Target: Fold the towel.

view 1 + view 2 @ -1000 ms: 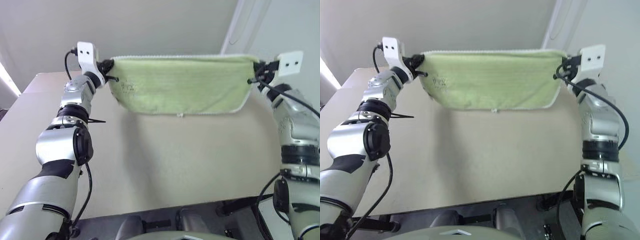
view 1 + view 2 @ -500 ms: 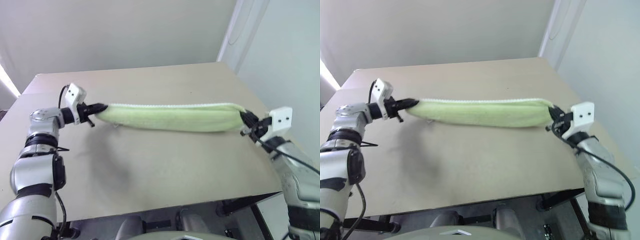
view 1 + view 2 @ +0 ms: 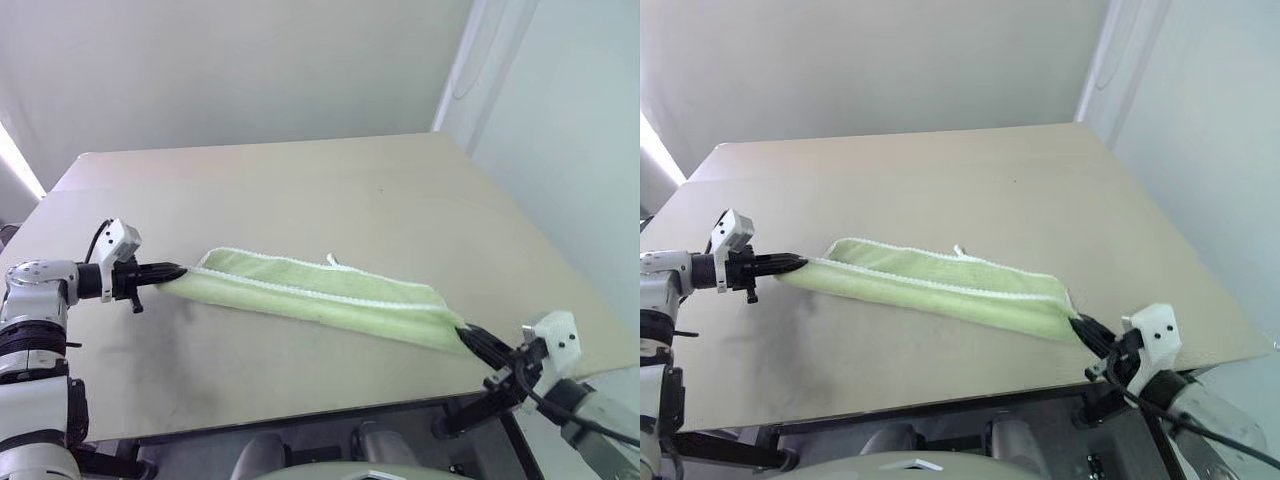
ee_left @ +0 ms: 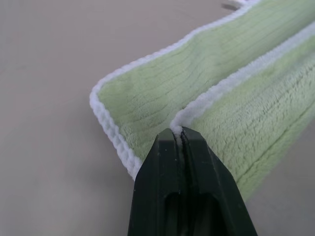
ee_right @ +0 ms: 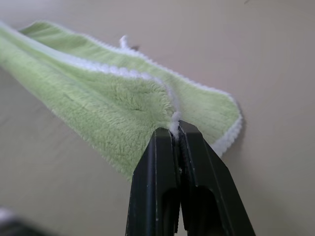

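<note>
Since a second ago you've brought the towel (image 3: pixel 320 295) from mid-air down onto the table (image 3: pixel 300 190), now lying across the frame's middle. Your left gripper (image 3: pixel 178 270) and right gripper (image 3: pixel 466 333) each stay pinched on an end's stitched edge, keeping the fold taut but still short of the towel's far edge.

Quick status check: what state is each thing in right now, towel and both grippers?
towel: doubled lengthwise, lying across the table, both ends pinched.
left gripper: shut on the towel's end.
right gripper: shut on the towel's other end, near the table's front edge.
</note>
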